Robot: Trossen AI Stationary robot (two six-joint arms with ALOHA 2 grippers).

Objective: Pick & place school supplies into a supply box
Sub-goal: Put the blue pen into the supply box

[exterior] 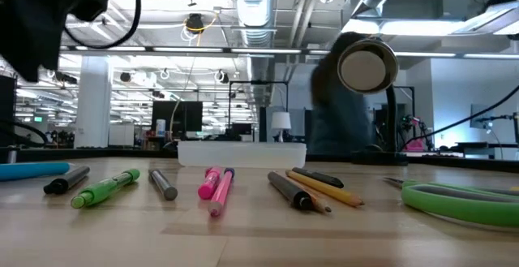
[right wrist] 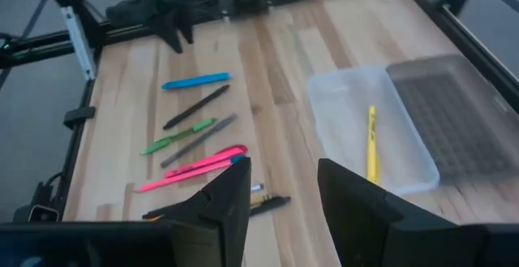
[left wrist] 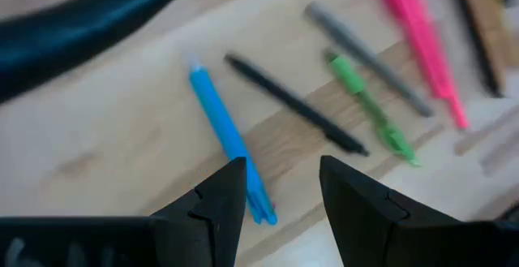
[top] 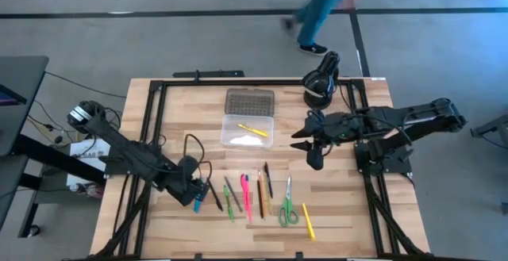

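The supply box is a clear tray on the table's middle, with its grey dotted lid lying open on its far side. One yellow marker lies inside the tray. A row of pens, pencils and markers lies near the table's near edge, from the blue pen to the green-handled scissors and a yellow pencil. My left gripper is open and hovers just above the blue pen, touching nothing. My right gripper is open, raised to the right of the box.
A black round desk lamp stands at the far right of the table, behind my right arm. Next to the blue pen lie a black pen, a green marker and a pink marker. A person walks beyond the far edge.
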